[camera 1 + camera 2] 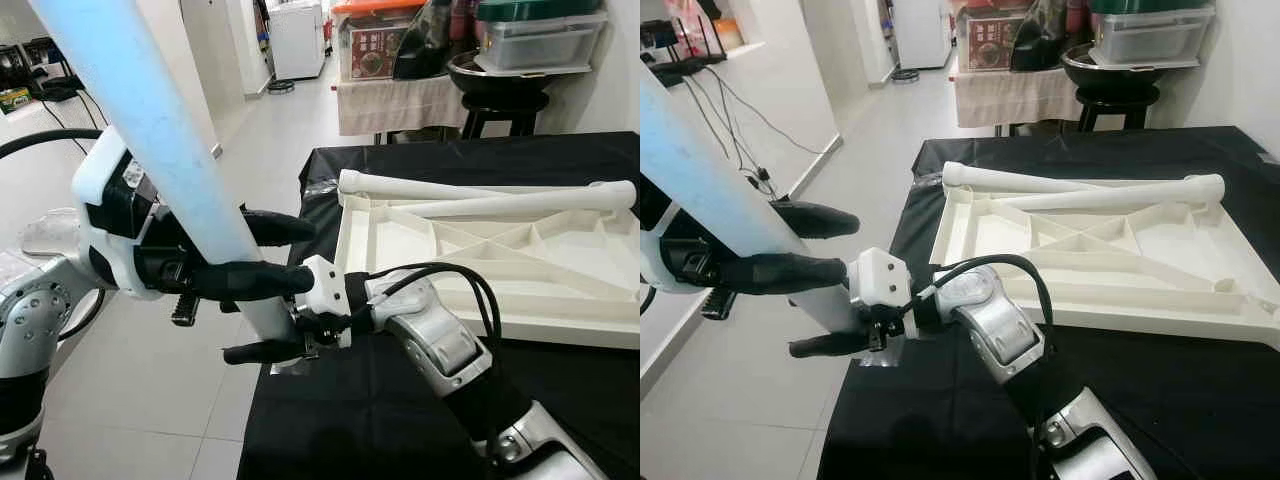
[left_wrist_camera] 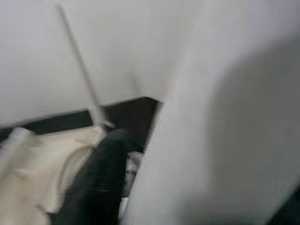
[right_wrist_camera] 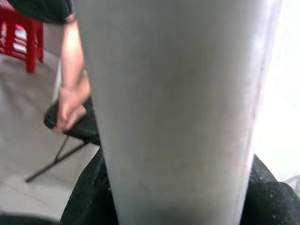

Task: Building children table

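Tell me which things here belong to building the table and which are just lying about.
For the job: table leg held by left gripper and right gripper; upturned tabletop; two loose legs.
Lying about: storage boxes, black stool, floor cables.

A home: tiled floor, white fridge at 12 o'clock, storage boxes on a skirted table at 1 o'clock, black stool.

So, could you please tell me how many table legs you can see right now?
3. One leg is held by both hands, off the table's left edge. Two more legs lie across the upturned tabletop. Others may be hidden.
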Controlling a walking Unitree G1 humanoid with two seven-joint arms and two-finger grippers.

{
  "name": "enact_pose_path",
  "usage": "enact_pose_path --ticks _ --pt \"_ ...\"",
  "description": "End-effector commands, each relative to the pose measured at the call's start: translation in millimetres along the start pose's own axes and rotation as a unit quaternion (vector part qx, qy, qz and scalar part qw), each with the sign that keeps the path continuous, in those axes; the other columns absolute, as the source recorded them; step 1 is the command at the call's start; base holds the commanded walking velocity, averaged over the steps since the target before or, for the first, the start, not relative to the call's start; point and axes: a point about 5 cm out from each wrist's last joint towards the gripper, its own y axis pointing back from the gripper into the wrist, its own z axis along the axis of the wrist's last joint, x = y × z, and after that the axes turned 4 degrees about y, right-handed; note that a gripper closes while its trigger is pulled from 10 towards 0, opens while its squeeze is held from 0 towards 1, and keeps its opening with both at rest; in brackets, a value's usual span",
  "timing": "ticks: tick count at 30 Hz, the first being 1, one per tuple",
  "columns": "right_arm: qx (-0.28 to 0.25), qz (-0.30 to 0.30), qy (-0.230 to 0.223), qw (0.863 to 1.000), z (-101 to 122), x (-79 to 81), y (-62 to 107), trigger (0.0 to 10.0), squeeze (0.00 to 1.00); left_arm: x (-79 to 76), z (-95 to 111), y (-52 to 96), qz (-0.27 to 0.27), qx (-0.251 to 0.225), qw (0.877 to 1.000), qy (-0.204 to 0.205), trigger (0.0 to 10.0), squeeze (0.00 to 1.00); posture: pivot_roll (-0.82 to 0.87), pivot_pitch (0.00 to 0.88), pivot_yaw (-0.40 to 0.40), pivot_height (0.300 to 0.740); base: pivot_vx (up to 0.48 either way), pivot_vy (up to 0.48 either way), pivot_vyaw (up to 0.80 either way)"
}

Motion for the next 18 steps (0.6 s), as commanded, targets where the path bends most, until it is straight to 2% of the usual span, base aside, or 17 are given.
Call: enact_pose_path --ticks 1,2,3,4,5,6,7,8,9,11,12,13,15,16,17,18 --pt "0.019 -0.079 -0.025 0.996 -8.5 -15.0 10.8 0.0 0.0 2.4 -3.8 -9.1 0.011 -0.019 1.0 0.007 10.0 1.0 -0.09 0.073 0.084 0.74 0.0 0.0 0.0" --pt "0.036 -0.125 -0.029 0.991 -13.8 -23.3 11.8 0.0 0.0 15.9 -7.5 -5.4 0.111 -0.031 0.993 -0.008 10.0 1.0 -0.07 0.1 0.08 0.74 0.0 0.0 0.0" --pt "0.05 -0.172 -0.032 0.983 -17.7 -31.9 13.6 0.0 0.0 27.6 -9.2 0.5 0.213 -0.055 0.975 -0.021 10.0 1.0 -0.07 0.125 0.076 0.74 0.0 0.0 0.0" --pt "0.05 -0.172 -0.032 0.983 -17.7 -31.9 13.6 0.0 0.0 27.6 -9.2 0.5 0.213 -0.055 0.975 -0.021 10.0 1.0 -0.07 0.125 0.076 0.74 0.0 0.0 0.0" --pt "0.062 -0.246 -0.05 0.966 -22.0 -46.1 15.7 0.0 0.0 38.1 -15.8 18.4 0.364 -0.099 0.926 -0.025 10.0 1.0 -0.06 0.145 0.074 0.74 0.0 0.0 0.0" --pt "0.059 -0.267 -0.064 0.96 -23.1 -50.3 15.8 0.0 0.0 38.6 -21.2 27.9 0.423 -0.109 0.899 -0.023 10.0 1.0 -0.05 0.165 0.071 0.74 0.0 0.0 0.0" --pt "0.059 -0.267 -0.064 0.96 -23.1 -50.3 15.8 0.0 0.0 38.6 -21.2 27.9 0.423 -0.109 0.899 -0.023 10.0 1.0 -0.05 0.165 0.071 0.74 0.0 0.0 0.0" --pt "0.054 -0.279 -0.075 0.956 -23.4 -52.6 15.6 0.0 0.0 36.2 -26.7 34.9 0.462 -0.111 0.88 -0.02 10.0 1.0 -0.05 0.178 0.069 0.74 0.0 0.0 0.0" --pt "0.054 -0.279 -0.075 0.956 -23.4 -52.6 15.6 0.0 0.0 36.2 -26.7 34.9 0.462 -0.111 0.88 -0.02 10.0 1.0 -0.05 0.178 0.069 0.74 0.0 0.0 0.0" --pt "0.042 -0.295 -0.095 0.95 -23.1 -55.5 15.7 0.0 0.0 28.6 -37.6 48.0 0.536 -0.098 0.838 -0.025 10.0 1.0 -0.03 0.208 0.066 0.74 0.0 0.0 0.0" --pt "0.042 -0.295 -0.095 0.95 -23.1 -55.5 15.7 0.0 0.0 28.6 -37.6 48.0 0.536 -0.098 0.838 -0.025 10.0 1.0 -0.03 0.208 0.066 0.74 0.0 0.0 0.0" --pt "0.015 -0.293 -0.113 0.949 -20.9 -55.0 14.9 0.0 0.0 9.1 -58.6 51.8 0.592 -0.078 0.802 -0.003 10.0 1.0 0.0 0.262 0.066 0.74 0.0 0.0 0.0" --pt "0.015 -0.293 -0.113 0.949 -20.9 -55.0 14.9 0.0 0.0 9.1 -58.6 51.8 0.592 -0.078 0.802 -0.003 10.0 1.0 0.0 0.262 0.066 0.74 0.0 0.0 0.0" --pt "-0.021 -0.281 -0.122 0.952 -16.6 -53.4 13.4 0.0 0.0 -10.5 -79.0 40.8 0.6 -0.036 0.799 0.023 10.0 0.51 0.01 0.289 0.068 0.74 0.0 0.0 0.0" --pt "-0.021 -0.281 -0.122 0.952 -16.6 -53.4 13.4 0.0 0.0 -10.5 -79.0 40.8 0.6 -0.036 0.799 0.023 10.0 0.51 0.01 0.289 0.068 0.74 0.0 0.0 0.0" --pt "-0.035 -0.278 -0.125 0.952 -15.0 -53.6 12.3 0.0 0.0 -16.6 -86.2 33.4 0.599 -0.02 0.8 0.032 10.0 0.51 0.01 0.289 0.068 0.74 0.0 0.0 0.0"
